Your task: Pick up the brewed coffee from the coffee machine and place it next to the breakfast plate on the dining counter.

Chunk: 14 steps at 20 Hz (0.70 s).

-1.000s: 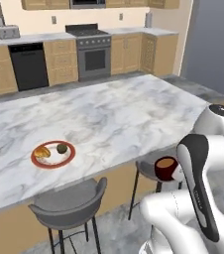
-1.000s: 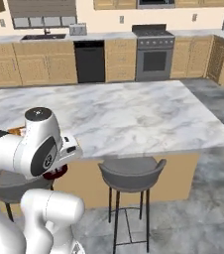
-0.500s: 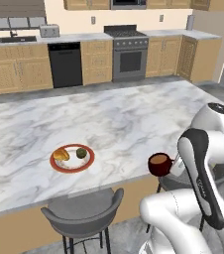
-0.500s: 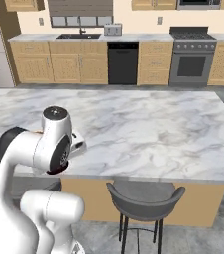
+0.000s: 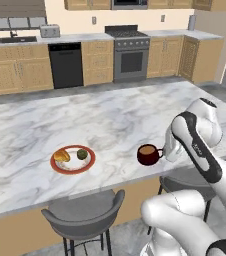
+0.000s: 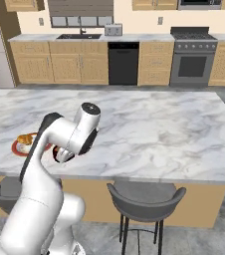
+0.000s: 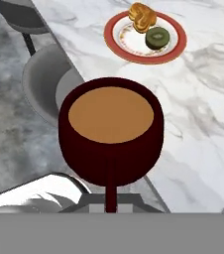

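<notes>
The marble desk [image 5: 110, 120] carries the breakfast plate [image 5: 73, 159]. The gripper [image 5: 161, 153] grasps the brewed coffee [image 5: 147, 154] by its handle above the desk's near edge. Wooden cabinets [image 5: 20, 75] line the far wall.

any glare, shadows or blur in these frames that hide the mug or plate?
Left base view: flat, even render lighting, no glare; mug and plate clear, though soft and low-res. Right base view: the arm covers most of the mug and part of the plate. Hand view: sharpest; coffee surface matte, no reflection, plate crisp, end effector visible at the mug's handle.
</notes>
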{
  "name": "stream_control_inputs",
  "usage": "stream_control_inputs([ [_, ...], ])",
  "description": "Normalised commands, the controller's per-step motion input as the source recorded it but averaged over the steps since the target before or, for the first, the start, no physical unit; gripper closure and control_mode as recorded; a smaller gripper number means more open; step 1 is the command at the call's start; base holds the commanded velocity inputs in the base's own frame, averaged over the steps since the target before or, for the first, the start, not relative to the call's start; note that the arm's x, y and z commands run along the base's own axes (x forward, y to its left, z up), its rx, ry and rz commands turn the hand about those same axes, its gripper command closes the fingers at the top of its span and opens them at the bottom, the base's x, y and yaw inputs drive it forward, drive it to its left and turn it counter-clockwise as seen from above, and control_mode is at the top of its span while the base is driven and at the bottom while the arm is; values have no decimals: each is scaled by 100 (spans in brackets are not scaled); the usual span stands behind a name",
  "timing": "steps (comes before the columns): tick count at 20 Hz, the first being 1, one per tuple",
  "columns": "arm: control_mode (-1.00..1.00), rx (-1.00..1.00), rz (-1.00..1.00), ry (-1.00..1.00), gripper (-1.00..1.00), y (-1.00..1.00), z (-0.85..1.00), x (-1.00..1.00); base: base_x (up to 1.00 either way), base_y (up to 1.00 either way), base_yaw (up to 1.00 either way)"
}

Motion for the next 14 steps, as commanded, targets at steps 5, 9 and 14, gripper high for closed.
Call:
stream_control_inputs([
  [5,-100,0,28,0,100,25,-61,100,0,0,0],
  [9,-100,1,18,0,100,50,-43,96,0,0,0],
  [14,-100,4,8,0,100,44,-20,83,0,0,0],
])
